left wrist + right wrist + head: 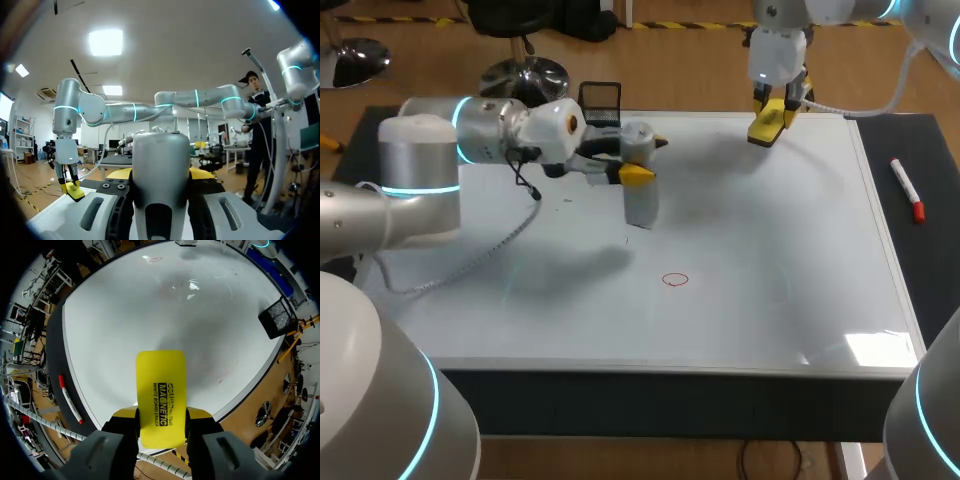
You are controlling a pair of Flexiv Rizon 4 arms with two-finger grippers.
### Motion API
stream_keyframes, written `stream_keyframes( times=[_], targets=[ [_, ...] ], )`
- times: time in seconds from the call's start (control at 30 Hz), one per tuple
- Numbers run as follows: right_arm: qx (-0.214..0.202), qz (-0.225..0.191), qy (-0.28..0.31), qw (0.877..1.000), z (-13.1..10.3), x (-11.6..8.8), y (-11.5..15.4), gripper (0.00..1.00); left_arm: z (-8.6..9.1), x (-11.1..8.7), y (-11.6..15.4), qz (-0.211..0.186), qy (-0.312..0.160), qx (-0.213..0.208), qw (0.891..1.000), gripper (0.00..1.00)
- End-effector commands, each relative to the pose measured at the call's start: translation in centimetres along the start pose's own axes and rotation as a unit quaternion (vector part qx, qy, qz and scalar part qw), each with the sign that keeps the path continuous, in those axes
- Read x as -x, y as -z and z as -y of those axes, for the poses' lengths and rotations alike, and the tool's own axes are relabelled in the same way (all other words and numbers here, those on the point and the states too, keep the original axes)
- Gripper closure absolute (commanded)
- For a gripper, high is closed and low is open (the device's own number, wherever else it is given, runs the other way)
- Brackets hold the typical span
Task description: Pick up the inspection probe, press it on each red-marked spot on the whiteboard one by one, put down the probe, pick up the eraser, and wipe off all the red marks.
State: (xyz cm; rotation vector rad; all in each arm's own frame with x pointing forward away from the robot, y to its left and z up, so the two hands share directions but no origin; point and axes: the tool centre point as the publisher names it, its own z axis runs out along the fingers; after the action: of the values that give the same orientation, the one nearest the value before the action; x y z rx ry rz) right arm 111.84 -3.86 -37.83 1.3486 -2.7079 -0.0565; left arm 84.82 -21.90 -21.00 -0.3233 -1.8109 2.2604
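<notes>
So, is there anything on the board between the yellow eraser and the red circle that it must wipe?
Nothing visible. Between the eraser in the right gripper and the red circle there is only bare whiteboard. The probe, held by the left gripper, is to one side of that path, not across it.

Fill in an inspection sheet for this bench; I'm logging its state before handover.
surface: whiteboard, one red mark.
job's things: probe upright in left hand; eraser in right hand.
clutter: red marker on mat beside whiteboard; black basket at whiteboard's far edge.
hands: left hand shut on probe; right hand shut on eraser.
cables: black cable hangs by left hand; white cable by right hand.
surroundings: lab with chairs and desks; a person standing nearby.
</notes>
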Motion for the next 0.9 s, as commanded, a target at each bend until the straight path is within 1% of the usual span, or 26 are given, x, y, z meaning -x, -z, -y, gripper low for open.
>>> stream_keyframes(
  times=[0.03, 0.17, 0.2, 0.5, 0.73, 0.9],
  targets=[
    [-0.001, -0.002, 0.001, 1.000, 0.0, -0.1, 0.2, 1.00, -0.8, -0.8, -1.3, -0.004, 0.003, -0.003, 1.000, 1.00],
    [-0.001, -0.002, 0.001, 1.000, 0.0, -0.1, 0.2, 1.00, -1.5, -1.9, -2.4, -0.014, 0.010, -0.012, 1.000, 1.00],
    [-0.001, -0.002, 0.001, 1.000, 0.0, -0.1, 0.2, 1.00, -1.8, -2.2, -2.6, -0.012, 0.015, -0.007, 1.000, 1.00],
    [-0.001, -0.002, 0.001, 1.000, 0.0, -0.1, 0.2, 1.00, -3.4, -3.5, -4.0, -0.019, 0.029, -0.017, 0.999, 1.00],
    [-0.001, -0.002, 0.001, 1.000, 0.0, -0.1, 0.2, 1.00, -4.7, -4.1, -4.7, -0.023, 0.039, -0.024, 0.999, 1.00],
    [-0.001, -0.002, 0.001, 1.000, 0.0, -0.1, 0.2, 1.00, -5.4, -4.2, -5.3, -0.026, 0.044, -0.026, 0.998, 1.00]
  ],
)
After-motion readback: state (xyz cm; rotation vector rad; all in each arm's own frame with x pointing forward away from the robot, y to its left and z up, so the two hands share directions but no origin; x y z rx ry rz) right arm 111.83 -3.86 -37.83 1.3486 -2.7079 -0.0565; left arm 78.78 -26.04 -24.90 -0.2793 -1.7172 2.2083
